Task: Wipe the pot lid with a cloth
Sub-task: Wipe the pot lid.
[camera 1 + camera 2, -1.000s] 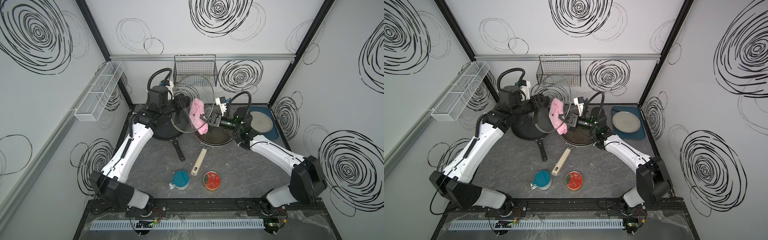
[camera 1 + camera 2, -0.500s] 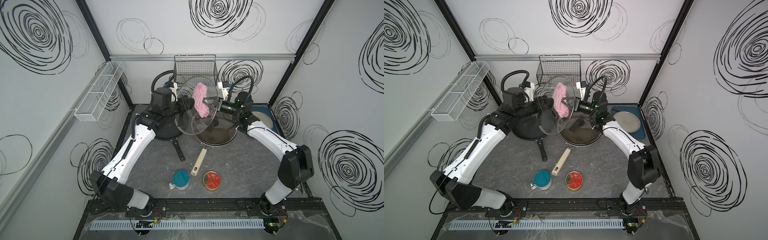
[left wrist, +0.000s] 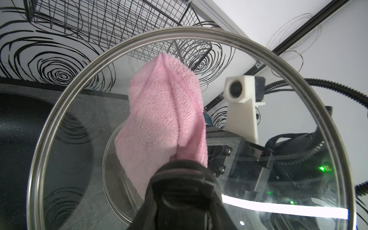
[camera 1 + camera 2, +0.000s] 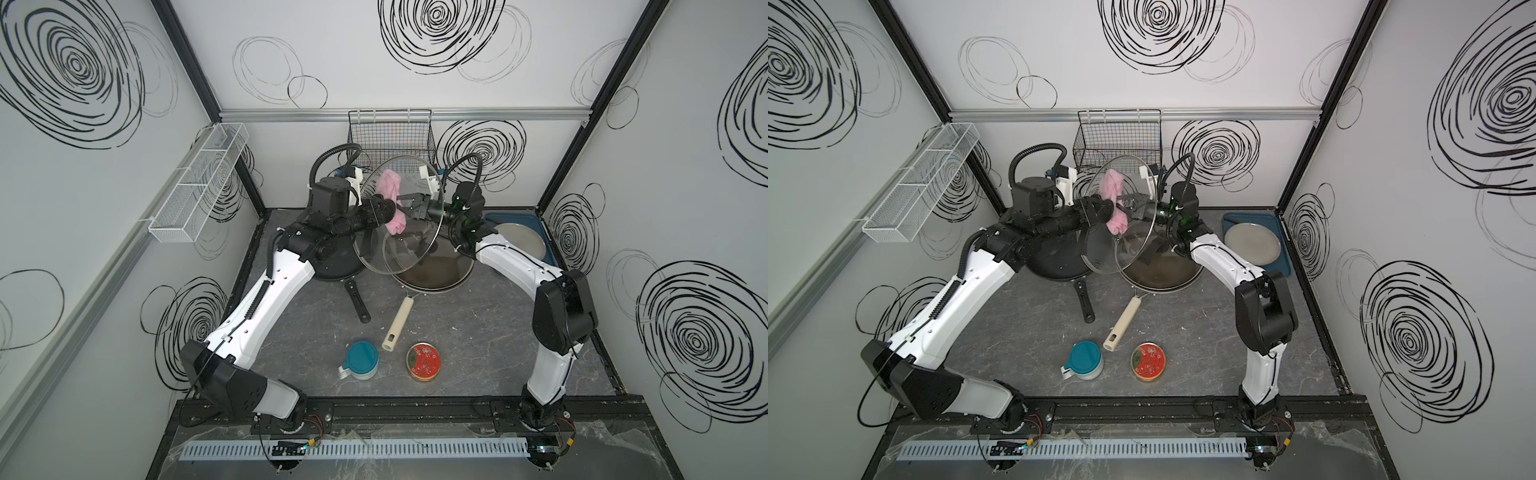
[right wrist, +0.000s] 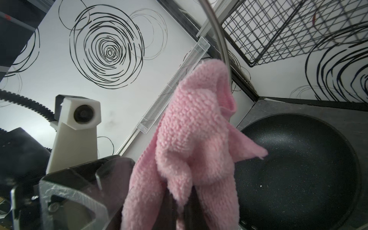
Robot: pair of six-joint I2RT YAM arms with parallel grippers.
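1 lid (image 3: 79,149), left gripper (image 4: 380,212) | cloth (image 4: 390,185), right gripper (image 4: 405,200), at mid-glass | basket (image 4: 388,137) near

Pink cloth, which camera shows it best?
The right wrist view: the cloth fills the middle of the frame, folds and loops sharp. The left wrist view shows it through the glass lid, its lower end behind the black knob. In both top views the cloth is small.

White walls (image 4: 353,62) scribbled with black swirls, dark grey marbled surface (image 4: 478,340), wire basket (image 4: 388,133) above its back edge.
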